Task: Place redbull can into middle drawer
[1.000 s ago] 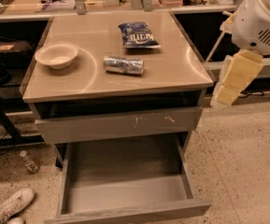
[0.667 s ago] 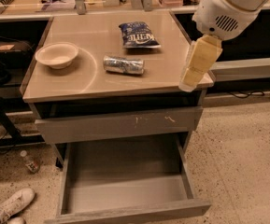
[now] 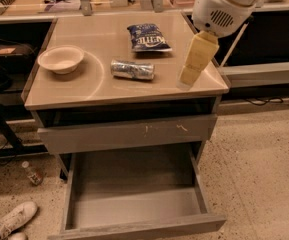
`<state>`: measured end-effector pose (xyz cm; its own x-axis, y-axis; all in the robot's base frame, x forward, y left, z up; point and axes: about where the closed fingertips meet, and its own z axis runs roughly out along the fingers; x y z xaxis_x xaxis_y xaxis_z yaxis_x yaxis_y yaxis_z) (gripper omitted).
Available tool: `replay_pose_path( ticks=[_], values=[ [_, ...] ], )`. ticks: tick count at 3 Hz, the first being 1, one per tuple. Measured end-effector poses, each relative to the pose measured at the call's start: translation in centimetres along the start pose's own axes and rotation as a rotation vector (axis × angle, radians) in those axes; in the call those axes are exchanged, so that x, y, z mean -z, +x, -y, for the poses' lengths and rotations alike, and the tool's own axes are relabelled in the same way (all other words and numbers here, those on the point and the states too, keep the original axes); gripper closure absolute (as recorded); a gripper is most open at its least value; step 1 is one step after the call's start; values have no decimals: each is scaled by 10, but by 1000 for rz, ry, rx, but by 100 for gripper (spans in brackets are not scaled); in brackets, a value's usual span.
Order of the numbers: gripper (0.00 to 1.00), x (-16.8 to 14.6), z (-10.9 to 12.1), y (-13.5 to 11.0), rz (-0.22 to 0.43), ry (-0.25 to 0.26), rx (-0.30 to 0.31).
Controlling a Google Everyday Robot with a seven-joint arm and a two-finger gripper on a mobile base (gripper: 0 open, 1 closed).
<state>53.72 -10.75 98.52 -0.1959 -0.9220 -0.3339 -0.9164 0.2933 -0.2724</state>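
Tool (image 3: pixel 185 80) shifted left over desk (image 3: pixel 94 90) right edge, grip state unclear, apart from redbull can (image 3: pixel 132 69); middle drawer (image 3: pixel 134 206) open.

Counter (image 3: pixel 79 91): beige top, smooth, slightly glossy, with a faint curved sheen mark in front of the bowl. Three items lie directly on it.

- Bowl (image 3: pixel 60 59): white, upright, on the left side near the left edge.
- Redbull can (image 3: pixel 132 69): on its side about mid-counter, long axis running left-right. It is right of the bowl and apart from it.
- Chip bag (image 3: pixel 148 37): blue, lying flat towards the back. It is behind the can and slightly to the right, not touching it.

Gripper (image 3: pixel 185 79) hangs over the counter's right front corner, right of the can and apart from it, tilted down-left. Can't tell whether it touches the top.
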Motion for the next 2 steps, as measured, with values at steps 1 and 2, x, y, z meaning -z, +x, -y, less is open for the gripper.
replay_pose_path(
  ticks=[1,2],
  values=[
    [0,-23,16,-31,36,-52,0],
    [0,-54,22,-57,38,-114,10]
  ],
)
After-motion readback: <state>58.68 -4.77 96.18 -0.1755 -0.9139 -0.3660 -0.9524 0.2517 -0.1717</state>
